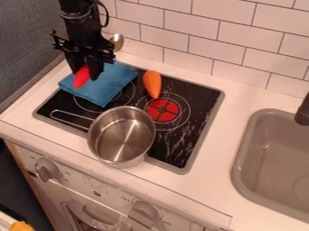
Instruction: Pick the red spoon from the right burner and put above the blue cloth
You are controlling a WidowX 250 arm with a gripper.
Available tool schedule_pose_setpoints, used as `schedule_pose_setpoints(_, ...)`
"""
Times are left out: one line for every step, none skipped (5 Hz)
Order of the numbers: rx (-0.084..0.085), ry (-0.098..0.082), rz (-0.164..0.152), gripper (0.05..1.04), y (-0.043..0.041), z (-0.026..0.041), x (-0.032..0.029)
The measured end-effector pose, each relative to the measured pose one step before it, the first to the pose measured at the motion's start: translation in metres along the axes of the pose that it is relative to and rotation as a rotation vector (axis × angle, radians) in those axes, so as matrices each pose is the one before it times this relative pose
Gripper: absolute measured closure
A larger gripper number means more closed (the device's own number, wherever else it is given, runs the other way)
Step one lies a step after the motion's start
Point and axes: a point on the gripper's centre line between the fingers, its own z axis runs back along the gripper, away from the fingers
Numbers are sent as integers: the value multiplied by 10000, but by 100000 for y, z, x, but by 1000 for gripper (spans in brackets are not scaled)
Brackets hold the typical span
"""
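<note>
Evidently the pincer (86, 74) grips the red spoon (81, 78) by its handle, over the blue cloth (114, 84); long axis slants through the grip, red end lower left, metal bowl (117, 41) upper right, wallward; next likely lowering, then release

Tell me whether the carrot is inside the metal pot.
No, the carrot lies on the black stovetop, outside the metal pot and beside the blue cloth.

Steel pot (120, 137), orange carrot (152, 83) — grey sink (240, 168)
</note>
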Motion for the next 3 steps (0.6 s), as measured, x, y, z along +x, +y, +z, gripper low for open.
schedule_pose_setpoints(-52,439,96,654,744,-1553,260)
schedule_pose_setpoints(196,17,73,573,619,-1,853)
schedule_pose_setpoints(41,56,120,265,89,92,-25)
